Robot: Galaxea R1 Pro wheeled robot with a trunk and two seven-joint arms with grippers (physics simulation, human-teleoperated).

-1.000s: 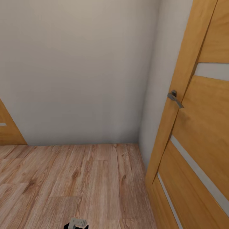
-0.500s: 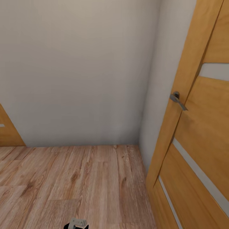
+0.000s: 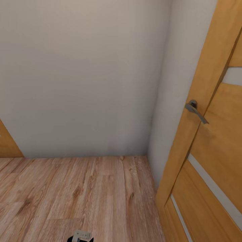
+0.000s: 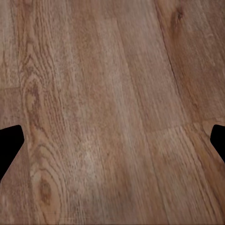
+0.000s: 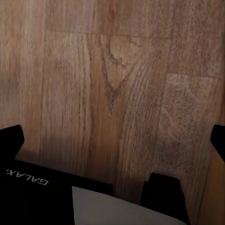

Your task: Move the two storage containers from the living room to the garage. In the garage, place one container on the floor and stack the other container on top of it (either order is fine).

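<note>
In a corner of wood-plank floor (image 3: 84,188) between pale wall (image 3: 77,74) and orange door (image 3: 215,161) with lever handle (image 3: 196,111), apparently in transit, storage containers unseen, left gripper (image 4: 112,140) and right gripper (image 5: 112,140) fingers spread, empty; next, likely steering onward.

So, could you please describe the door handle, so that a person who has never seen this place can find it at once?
Look at the pale wall above the wood-plank floor, then go to the big orange-brown wooden door on the right of the head view. On its left edge, about halfway up, sits the door handle. It is a small grey metal lever, the one metal part on the wood.
</note>
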